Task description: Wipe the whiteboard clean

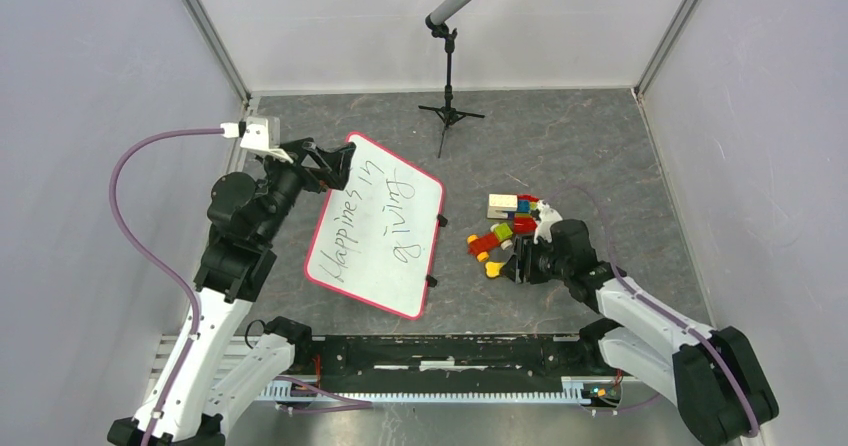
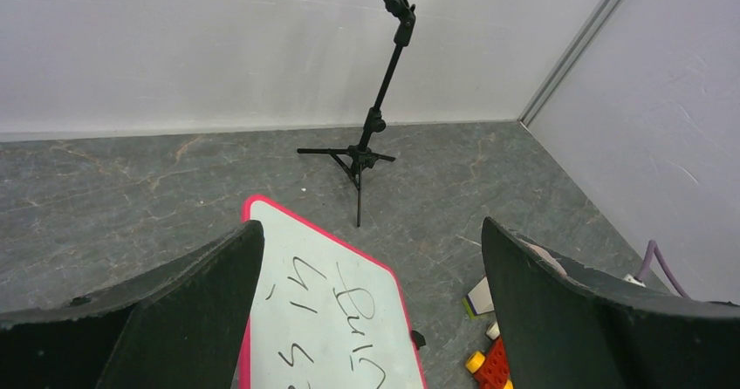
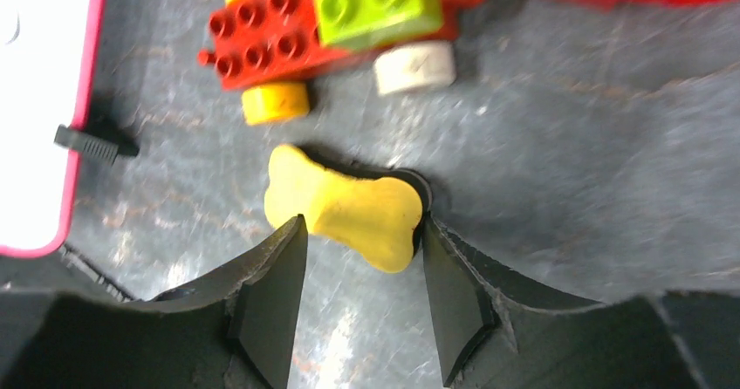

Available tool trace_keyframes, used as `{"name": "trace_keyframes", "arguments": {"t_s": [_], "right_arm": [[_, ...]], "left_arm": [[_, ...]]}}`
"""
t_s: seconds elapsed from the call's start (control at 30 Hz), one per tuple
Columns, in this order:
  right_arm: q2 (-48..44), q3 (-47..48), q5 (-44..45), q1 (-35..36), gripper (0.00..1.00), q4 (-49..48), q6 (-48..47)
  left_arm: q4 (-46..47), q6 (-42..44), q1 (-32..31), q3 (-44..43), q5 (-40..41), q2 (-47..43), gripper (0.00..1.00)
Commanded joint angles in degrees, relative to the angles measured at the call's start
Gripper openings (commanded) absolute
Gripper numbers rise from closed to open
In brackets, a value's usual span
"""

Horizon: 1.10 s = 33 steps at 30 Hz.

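Note:
The whiteboard point(image 1: 375, 226) lies flat left of centre, red-pink framed, with black handwriting across it; its far corner shows in the left wrist view point(image 2: 323, 310) and an edge in the right wrist view point(image 3: 35, 101). My left gripper point(image 1: 338, 166) hovers wide open over the board's far left corner, nothing between its fingers point(image 2: 371, 228). My right gripper point(image 1: 512, 262) is down at the table right of the board. Its two fingertips point(image 3: 359, 223) are opening at a yellow bone-shaped piece point(image 3: 345, 206) with a dark underside, which rests on the table.
A heap of toy bricks point(image 1: 505, 226), red, green, yellow and white, lies just beyond the right gripper point(image 3: 305, 23). A microphone stand point(image 1: 448, 86) stands at the back centre point(image 2: 371, 136). A black clip point(image 3: 92, 140) sticks out from the board's right edge. Walls close three sides.

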State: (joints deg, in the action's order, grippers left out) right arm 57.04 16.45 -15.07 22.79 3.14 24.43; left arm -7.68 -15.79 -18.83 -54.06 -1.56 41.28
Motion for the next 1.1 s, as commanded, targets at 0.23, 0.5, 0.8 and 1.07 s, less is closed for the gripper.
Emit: {"name": "trace_keyframes", "arguments": {"t_s": [0.23,0.5,0.8,1.07], "right_arm": [[-6.2,-2.0,-13.8,6.3,0.70,0.0,5.0],[-4.3,13.2,11.4,7.0,0.74,16.3,-11.2],[6.0,17.0,14.6,17.9,0.79,10.7,-19.2],[12.2,17.8,15.5,22.5,0.98,10.1,-22.4]], "left_arm": [[0.1,-0.1,-0.1,-1.8,-0.6,0.7,1.00],[0.1,0.0,-0.1,-1.7,-0.8,0.1,1.00],[-0.2,0.0,-0.1,-1.8,-0.6,0.4,1.00],[-1.3,-0.3,0.5,-2.7,-2.3,1.5,1.00]]}}
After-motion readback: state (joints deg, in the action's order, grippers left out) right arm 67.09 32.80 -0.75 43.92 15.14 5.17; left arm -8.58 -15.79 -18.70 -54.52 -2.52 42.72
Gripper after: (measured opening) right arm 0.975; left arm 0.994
